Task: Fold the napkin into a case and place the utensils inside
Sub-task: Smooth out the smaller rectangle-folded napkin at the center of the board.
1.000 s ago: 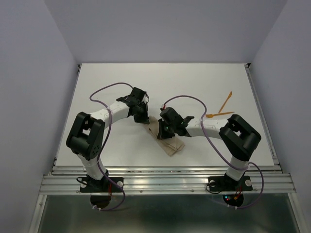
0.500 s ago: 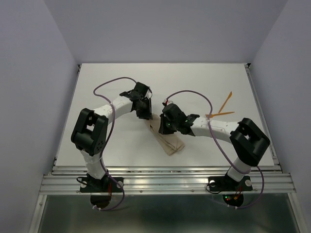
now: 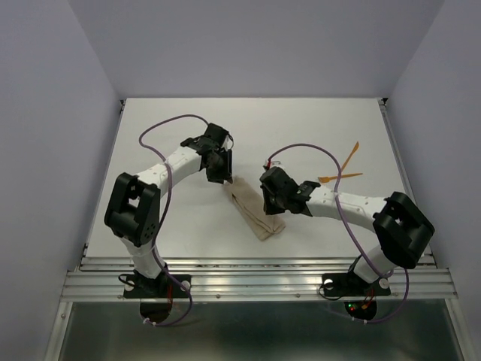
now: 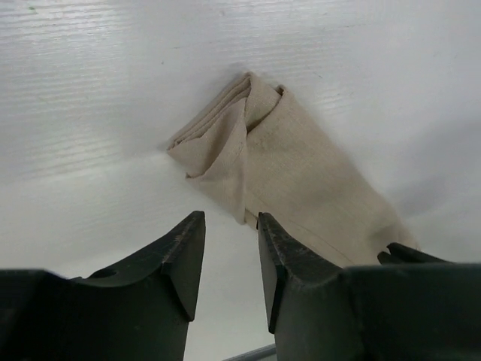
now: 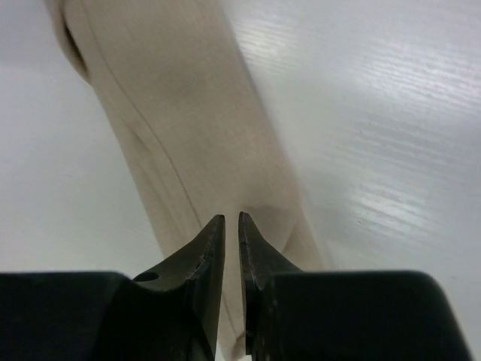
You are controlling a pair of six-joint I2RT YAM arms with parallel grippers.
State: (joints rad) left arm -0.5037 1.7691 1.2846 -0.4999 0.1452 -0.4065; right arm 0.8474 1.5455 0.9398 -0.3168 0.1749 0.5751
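The left tool [image 3: 223,175] hangs just beyond one end of the case [image 3: 254,212], fingers spread and empty. The case lies slantwise on the desk [image 3: 316,124]. The right tool [image 3: 267,201] hovers over it, fingers barely parted and pinching nothing. Both orange utensils [image 3: 338,177] lie close together, far right.

From above, the black right gripper [image 3: 268,209] seems to cover one edge of the narrow tan-beige folded cloth pouch [image 3: 252,213]. The two thin orange plastic utensils [image 3: 340,177] are too small to tell apart. The right wrist view crops the pouch's far end.
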